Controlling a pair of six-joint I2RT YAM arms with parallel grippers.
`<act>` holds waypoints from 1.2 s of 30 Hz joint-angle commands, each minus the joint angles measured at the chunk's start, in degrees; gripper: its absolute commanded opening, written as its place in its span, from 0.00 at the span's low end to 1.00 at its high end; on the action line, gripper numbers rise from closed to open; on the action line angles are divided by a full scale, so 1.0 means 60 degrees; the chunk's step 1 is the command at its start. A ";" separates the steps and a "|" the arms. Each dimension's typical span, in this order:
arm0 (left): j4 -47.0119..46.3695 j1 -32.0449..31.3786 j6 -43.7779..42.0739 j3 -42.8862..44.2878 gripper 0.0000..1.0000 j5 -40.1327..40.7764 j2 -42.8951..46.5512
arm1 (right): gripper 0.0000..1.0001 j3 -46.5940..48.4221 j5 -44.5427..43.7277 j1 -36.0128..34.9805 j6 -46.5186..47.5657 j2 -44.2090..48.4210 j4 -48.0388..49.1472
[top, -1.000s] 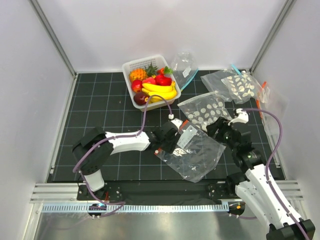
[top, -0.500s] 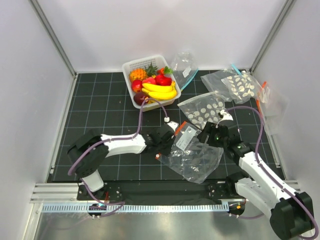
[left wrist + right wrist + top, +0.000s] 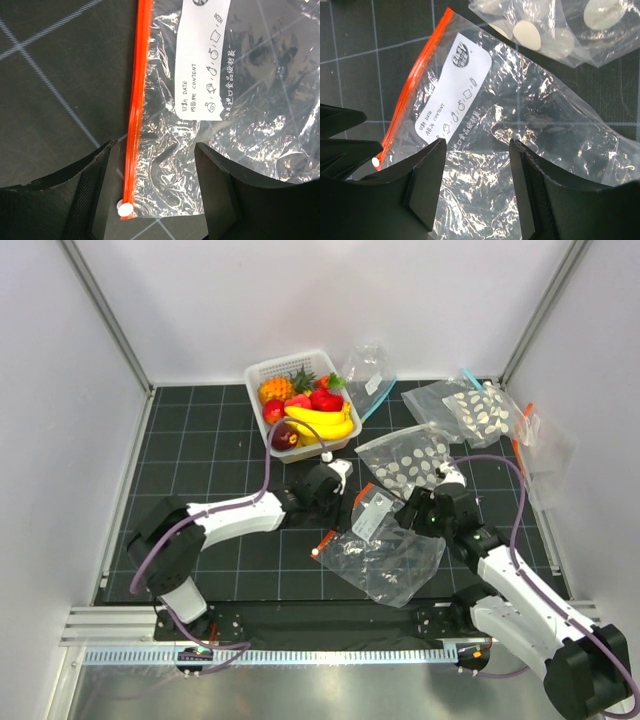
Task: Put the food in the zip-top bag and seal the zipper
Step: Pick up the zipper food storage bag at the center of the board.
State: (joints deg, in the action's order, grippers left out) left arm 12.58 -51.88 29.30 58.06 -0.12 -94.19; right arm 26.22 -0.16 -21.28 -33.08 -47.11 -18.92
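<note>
Plastic, clear and crinkled, marks the zip-top bag, which lies flat on the black gridded mat close to the near edge of the desk, a little right of its middle. Its white label faces up beside the orange-red zipper, which runs along the bag's left side. A small white slider sits at the strip's nearer end.

The left gripper hangs over that end. Its jaws are spread wide, one finger on the mat side of the strip and one over the bag, with nothing clamped between them. Whether the fingers touch the plastic cannot be told. The right gripper is above the bag from the right, beside the label. Its jaws are likewise well apart and hold nothing.

Just beyond the zip-top bag lies a dotted bag, and a second dotted bag lies toward the far right corner.

The food is at the middle of the far edge, all of it in a white basket: the banana bunch along the nearer side, a maroon fruit at the near left, red fruits behind, and a yellow-orange fruit at the far left. A blue-strip bag stands just right of the basket.
</note>
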 commanded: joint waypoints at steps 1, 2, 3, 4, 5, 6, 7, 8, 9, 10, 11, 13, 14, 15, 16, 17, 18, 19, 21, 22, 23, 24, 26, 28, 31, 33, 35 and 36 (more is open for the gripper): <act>0.0101 0.0091 -0.0269 0.0619 0.67 -0.0653 -0.0443 | 0.58 -0.0297 -0.0090 -0.0072 -0.0580 0.0030 0.0047; 0.0057 0.0121 -0.0269 0.0693 0.67 -0.0726 -0.0676 | 0.57 -0.0442 -0.0104 -0.0072 -0.0711 0.0059 0.0076; 0.0057 0.0208 -0.0298 0.0868 0.67 -0.0771 -0.0780 | 0.54 -0.0516 -0.0105 -0.0057 -0.0785 0.0059 0.0091; 0.0057 0.0252 -0.0313 0.0957 0.66 -0.0843 -0.0897 | 0.48 -0.0604 0.0215 -0.0057 -0.0858 0.0132 0.0135; 0.0057 0.0325 -0.0327 0.1045 0.66 -0.0902 -0.1115 | 0.45 -0.0764 0.0232 -0.0057 -0.0989 0.0248 0.0150; 0.0071 0.0369 -0.0400 0.1234 0.66 -0.0975 -0.1219 | 0.43 -0.0853 0.0218 -0.0057 -0.1092 0.0322 0.0150; 0.0072 0.0399 -0.0430 0.1323 0.65 -0.1092 -0.1322 | 0.43 -0.0926 0.0203 -0.0057 -0.1151 0.0410 0.0150; 0.0072 0.0428 -0.0474 0.1396 0.64 -0.1122 -0.1482 | 0.42 -0.1101 0.0232 -0.0072 -0.1340 0.0483 0.0193; 0.0159 0.0443 -0.0547 0.1542 0.64 -0.1108 -0.1542 | 0.40 -0.1146 0.0189 -0.0072 -0.1444 0.0643 0.0194; 0.0188 0.0443 -0.0591 0.1602 0.63 -0.1079 -0.1586 | 0.36 -0.1205 0.0072 -0.0057 -0.1517 0.0689 0.0136; 0.0218 0.0472 -0.0620 0.1646 0.63 -0.1079 -0.1630 | 0.34 -0.1264 0.0071 -0.0072 -0.1576 0.0718 0.0121; 0.0306 0.0531 -0.0606 0.1763 0.62 -0.1064 -0.1762 | 0.31 -0.1308 0.0071 -0.0072 -0.1664 0.0660 0.0121; 0.0335 0.0589 -0.0577 0.1792 0.62 -0.1093 -0.1820 | 0.31 -0.1308 -0.0248 -0.0072 -0.1679 0.0631 0.0135; 0.0350 0.0619 -0.0562 0.1836 0.62 -0.1137 -0.1893 | 0.31 -0.1308 -0.0251 -0.0072 -0.1679 0.0572 0.0121; 0.0350 0.0648 -0.0547 0.1851 0.62 -0.1166 -0.1923 | 0.30 -0.1308 -0.0236 -0.0072 -0.1679 0.0499 0.0150; 0.0335 0.0706 -0.0547 0.1866 0.62 -0.1166 -0.1981 | 0.30 -0.1308 -0.0193 -0.0072 -0.1664 0.0484 0.0164; 0.0350 0.0721 -0.0547 0.1895 0.61 -0.1181 -0.2025 | 0.30 -0.1308 -0.0192 -0.0072 -0.1635 0.0484 0.0179; 0.0335 0.0736 -0.0547 0.1910 0.61 -0.1225 -0.2113 | 0.30 -0.1323 -0.0163 -0.0072 -0.1650 0.0498 0.0194; 0.0350 0.0780 -0.0547 0.1982 0.59 -0.1356 -0.2245 | 0.30 -0.1337 -0.0149 -0.0072 -0.1635 0.0572 0.0194; 0.0335 0.0780 -0.0547 0.1997 0.58 -0.1415 -0.2376 | 0.30 -0.1352 -0.0148 -0.0072 -0.1635 0.0630 0.0194; 0.0350 0.0795 -0.0518 0.2041 0.57 -0.1488 -0.2450 | 0.30 -0.1366 -0.0148 -0.0072 -0.1621 0.0746 0.0194; 0.0335 0.0795 -0.0503 0.2085 0.56 -0.1561 -0.2523 | 0.29 -0.1381 -0.0163 -0.0072 -0.1620 0.0777 0.0194; 0.0321 0.0795 -0.0416 0.2115 0.55 -0.1620 -0.2670 | 0.29 -0.1396 -0.0163 -0.0072 -0.1650 0.0894 0.0179; 0.0321 0.0795 -0.0372 0.2144 0.49 -0.1708 -0.2772 | 0.29 -0.1396 -0.0149 -0.0072 -0.1635 0.0923 0.0179; 0.0291 0.0795 -0.0328 0.2144 0.28 -0.1782 -0.2788 | 0.26 -0.1396 -0.0134 -0.0072 -0.1635 0.0909 0.0179; 0.0262 0.0795 -0.0313 0.2071 0.08 -0.1753 -0.2685 | 0.26 -0.1396 -0.0119 -0.0072 -0.1620 0.0880 0.0194; 0.0262 0.0780 -0.0313 0.1925 0.00 -0.1549 -0.2467 | 0.26 -0.1411 -0.0148 -0.0072 -0.1620 0.0879 0.0223; 0.0262 0.0766 -0.0313 0.1881 0.00 -0.1460 -0.2393 | 0.26 -0.1396 -0.0148 -0.0072 -0.1591 0.0879 0.0223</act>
State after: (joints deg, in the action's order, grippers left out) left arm 14.04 -47.22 27.09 69.67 -9.06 -110.61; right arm 17.78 -0.32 -21.39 -42.39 -42.24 -18.92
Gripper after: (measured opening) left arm 0.017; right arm 0.261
